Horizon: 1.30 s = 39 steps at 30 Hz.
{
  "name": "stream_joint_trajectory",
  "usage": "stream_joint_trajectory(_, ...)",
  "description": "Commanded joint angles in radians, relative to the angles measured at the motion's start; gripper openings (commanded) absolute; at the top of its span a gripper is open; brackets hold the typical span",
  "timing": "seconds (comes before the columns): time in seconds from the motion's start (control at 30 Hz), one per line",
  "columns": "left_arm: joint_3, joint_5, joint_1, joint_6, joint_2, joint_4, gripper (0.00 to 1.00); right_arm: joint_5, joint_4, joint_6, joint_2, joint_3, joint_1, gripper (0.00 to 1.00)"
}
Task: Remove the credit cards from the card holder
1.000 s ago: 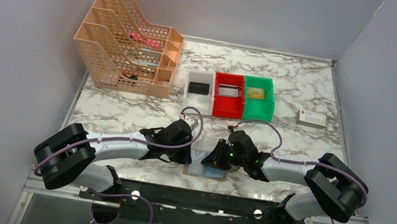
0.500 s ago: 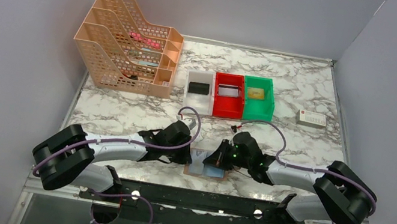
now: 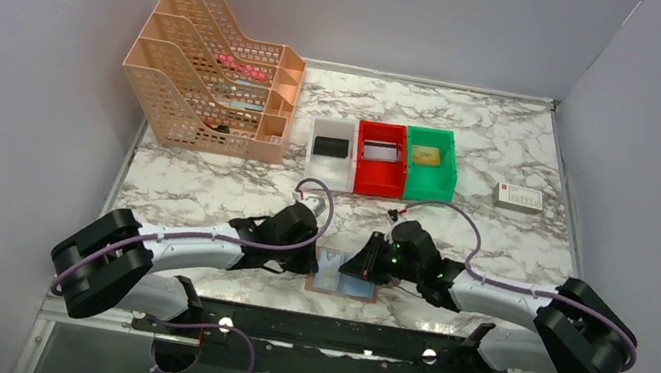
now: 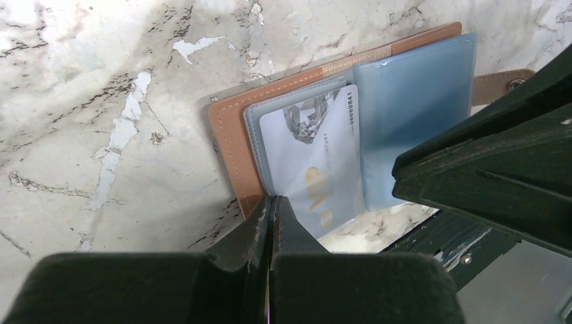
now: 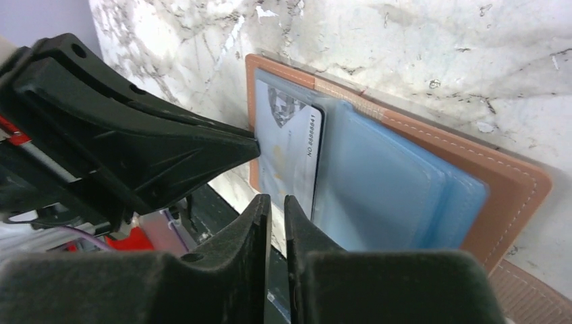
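The tan card holder lies spread open near the table's front edge, its pale blue sleeves up. A pale credit card with a diamond print sits in the left sleeve. My left gripper is shut, its tips resting on the holder's left brown edge beside that card. From the right, my right gripper hovers low over the holder by the card's edge. Its jaws stand a narrow slit apart, and nothing shows between them.
At the back stand a white bin holding a black card, a red bin and a green bin. A peach file rack is back left, a small white box back right. The black base rail runs just below the holder.
The right arm's elbow has swung out to the right and lower while its gripper stayed over the holder. The left arm has barely moved.
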Motion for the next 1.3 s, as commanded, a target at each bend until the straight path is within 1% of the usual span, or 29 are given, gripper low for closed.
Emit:
stream_joint_trajectory(0.0, 0.005, -0.037, -0.003, 0.016, -0.01, -0.059, 0.0, 0.002, -0.071, -0.043, 0.048, 0.057, -0.002, 0.23)
stream_joint_trajectory(0.1, 0.006, -0.036, -0.003, 0.016, -0.009, -0.057, 0.0, -0.023, -0.049, -0.056, 0.098, 0.07, -0.002, 0.31)
stream_joint_trajectory(0.2, 0.005, -0.031, -0.003, 0.014, -0.005, -0.055, 0.0, -0.013, -0.077, -0.077, 0.157, 0.1, -0.002, 0.36)
stream_joint_trajectory(0.3, -0.003, -0.026, -0.003, 0.009, 0.001, -0.048, 0.0, 0.035, -0.145, -0.081, 0.206, 0.133, 0.003, 0.36)
stream_joint_trajectory(0.37, -0.015, -0.026, -0.003, 0.002, 0.006, -0.041, 0.0, 0.077, -0.166, -0.075, 0.205, 0.129, 0.01, 0.37)
stream_joint_trajectory(0.47, -0.039, -0.023, -0.003, -0.012, 0.017, -0.017, 0.0, 0.073, -0.148, -0.076, 0.2, 0.117, 0.011, 0.37)
stream_joint_trajectory(0.53, -0.051, -0.017, -0.004, -0.022, 0.03, 0.002, 0.0, 0.022, -0.085, -0.082, 0.205, 0.105, 0.011, 0.37)
stream_joint_trajectory(0.6, -0.059, -0.005, -0.005, -0.032, 0.045, 0.023, 0.0, -0.041, 0.013, -0.075, 0.216, 0.087, 0.011, 0.35)
stream_joint_trajectory(0.73, -0.077, -0.004, -0.008, -0.047, 0.063, 0.038, 0.0, -0.091, 0.136, -0.028, 0.222, 0.064, 0.011, 0.22)
stream_joint_trajectory(0.83, -0.098, -0.009, -0.009, -0.064, 0.061, 0.052, 0.0, -0.084, 0.156, -0.013, 0.201, 0.065, 0.011, 0.11)
stream_joint_trajectory(0.97, -0.108, -0.022, -0.011, -0.07, 0.045, 0.053, 0.0, -0.08, 0.149, -0.013, 0.164, 0.068, 0.011, 0.02)
stream_joint_trajectory(1.27, -0.069, -0.109, -0.011, -0.044, -0.016, -0.055, 0.0, -0.03, 0.061, -0.008, 0.057, 0.023, 0.0, 0.01)
